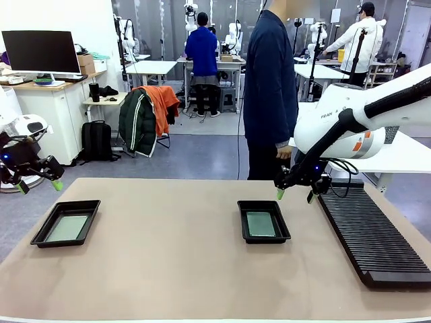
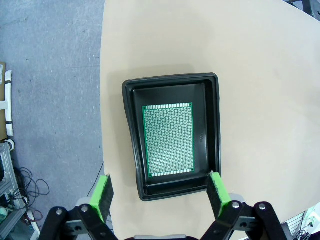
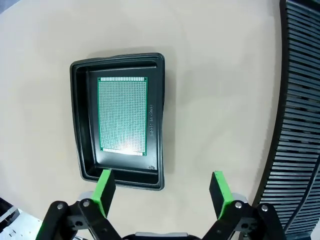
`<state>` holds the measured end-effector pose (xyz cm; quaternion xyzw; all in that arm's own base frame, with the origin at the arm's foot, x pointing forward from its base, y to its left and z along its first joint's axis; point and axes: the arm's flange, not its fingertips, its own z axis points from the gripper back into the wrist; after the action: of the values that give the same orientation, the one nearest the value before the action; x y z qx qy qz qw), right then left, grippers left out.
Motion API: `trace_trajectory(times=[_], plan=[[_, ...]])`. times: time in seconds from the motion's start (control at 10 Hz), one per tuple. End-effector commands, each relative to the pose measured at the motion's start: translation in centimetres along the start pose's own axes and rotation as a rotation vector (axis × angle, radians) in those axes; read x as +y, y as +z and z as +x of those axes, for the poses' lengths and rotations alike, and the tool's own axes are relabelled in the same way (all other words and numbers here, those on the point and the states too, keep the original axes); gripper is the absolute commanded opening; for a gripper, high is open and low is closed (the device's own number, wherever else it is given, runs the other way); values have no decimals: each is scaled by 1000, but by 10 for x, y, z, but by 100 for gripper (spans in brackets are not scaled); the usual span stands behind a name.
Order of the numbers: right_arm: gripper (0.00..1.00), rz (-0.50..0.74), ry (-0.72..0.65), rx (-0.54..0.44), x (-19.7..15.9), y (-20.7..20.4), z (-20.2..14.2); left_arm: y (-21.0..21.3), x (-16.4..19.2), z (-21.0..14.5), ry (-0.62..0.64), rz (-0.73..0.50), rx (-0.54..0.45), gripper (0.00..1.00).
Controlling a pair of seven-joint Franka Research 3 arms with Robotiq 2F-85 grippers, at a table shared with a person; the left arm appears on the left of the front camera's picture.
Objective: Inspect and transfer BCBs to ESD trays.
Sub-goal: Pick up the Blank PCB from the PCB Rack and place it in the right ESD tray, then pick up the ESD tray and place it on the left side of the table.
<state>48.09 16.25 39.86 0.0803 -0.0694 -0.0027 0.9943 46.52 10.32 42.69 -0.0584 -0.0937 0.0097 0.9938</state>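
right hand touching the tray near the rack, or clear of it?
Apart. In the front view the right hand hangs open above the table beyond the tray, with bare tabletop between them; the right wrist view shows its fingertips empty, looking down on the tray from above.

Glossy black plastic trays (image 3: 157,125); matt tan tabletop (image 1: 168,269); finely perforated boards (image 3: 122,115) (faint sheen)

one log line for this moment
left gripper: open, above left tray | right gripper: open | BCBs: one per tray
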Motion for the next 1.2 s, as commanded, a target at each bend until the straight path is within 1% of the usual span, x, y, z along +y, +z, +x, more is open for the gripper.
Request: trace_trajectory(times=[0.0,1.1], plan=[[100,0,-3,-4,-1,-2,-1,-1,1,0,6,0,-5,100],[100,0,-3,-4,-1,-2,-1,-1,1,0,6,0,-5,100]])
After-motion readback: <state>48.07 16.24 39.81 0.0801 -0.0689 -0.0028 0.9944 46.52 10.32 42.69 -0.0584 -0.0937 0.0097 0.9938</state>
